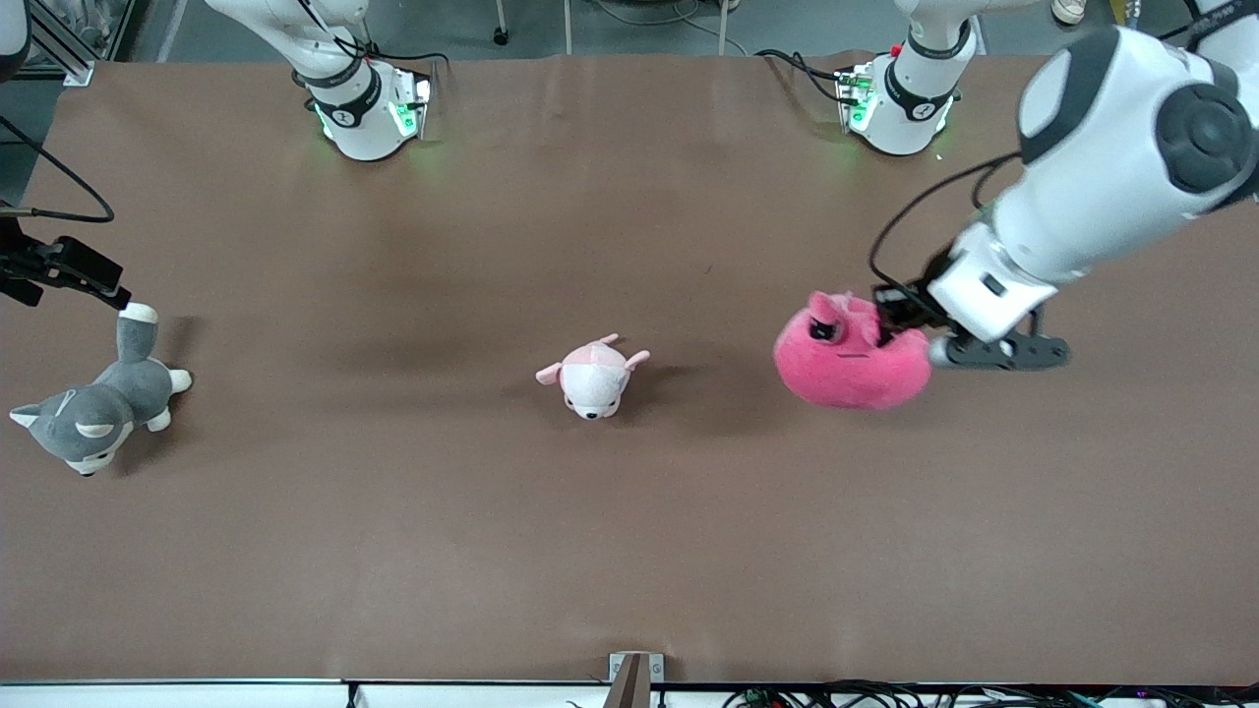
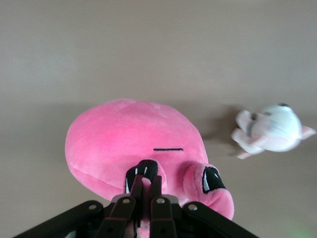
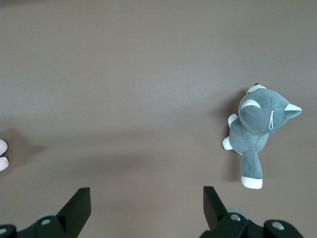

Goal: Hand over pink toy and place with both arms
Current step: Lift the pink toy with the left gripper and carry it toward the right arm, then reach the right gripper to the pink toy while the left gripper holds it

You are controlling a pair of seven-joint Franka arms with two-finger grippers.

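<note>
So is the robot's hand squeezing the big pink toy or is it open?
Shut on it: the left gripper pinches the pink toy by its eye.

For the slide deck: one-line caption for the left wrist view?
Left gripper shut on the pink toy, lifted over the table; small pale plush lies beside.

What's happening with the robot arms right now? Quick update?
Left gripper shut on the pink toy, lifted over the table. Right gripper open, waiting above the grey dog. Small pale plush sits mid-table, between them.
</note>
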